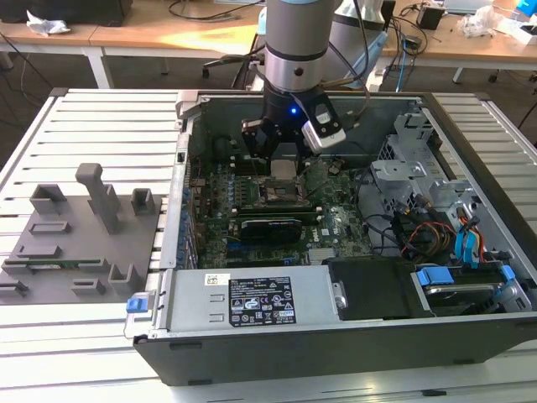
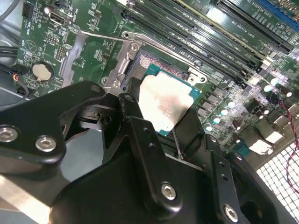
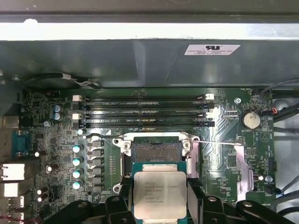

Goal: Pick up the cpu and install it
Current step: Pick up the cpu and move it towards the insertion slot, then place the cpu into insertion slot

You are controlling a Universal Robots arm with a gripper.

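The cpu (image 3: 160, 193) is clamped between the two black fingers (image 3: 126, 196) of the pincer (image 3: 160, 201), with its silvery top exposed. In the first wrist view it is held just beside the open socket (image 3: 156, 151) and overlaps the socket's near edge. Contact with the socket cannot be determined. In the second wrist view the socket's metal bracket (image 2: 124, 63) is seen swung open. Four memory slots (image 3: 145, 112) are located beyond the socket on the motherboard (image 3: 60, 140). In the exterior view the arm (image 1: 294, 42) is positioned inside the open computer case (image 1: 252, 344), which is supported on the slatted worktop (image 1: 92, 117).
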